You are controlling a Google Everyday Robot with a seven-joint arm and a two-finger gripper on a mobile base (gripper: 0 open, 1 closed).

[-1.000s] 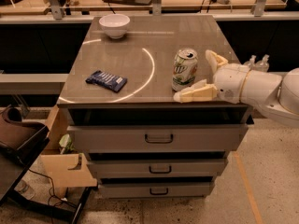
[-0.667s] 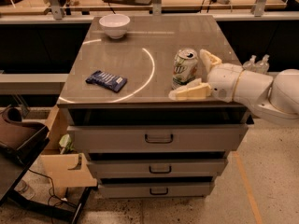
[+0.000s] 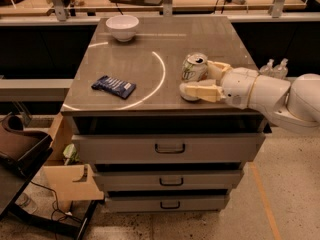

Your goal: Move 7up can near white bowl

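Presently on the grey cabinet top point(image 3: 210, 34): item one, 7up can point(image 3: 194, 66), upright, slightly dented, standing near the front right edge, well apart from the white bowl point(image 3: 122, 27), which sits at the far left corner. Item two, gripper point(image 3: 197, 79), reaching in from the right at can height, fingers spread, one in front of the can's base and one behind it, bracketing it; whether either pad touches the metal I cannot tell from where I stand. Item three, dark-blue snack packet point(image 3: 114, 86), flat, front left, inside a white arc point(image 3: 164, 74) marked on the surface. Hazards, as I judge them: a close set this low on the can could tip it or squeeze it out sideways; the thin wall may crumple further under a hard pinch; a low carry toward the bowl could clip its rim; and the can's nearness to the front edge leaves little margin if it is nudged.
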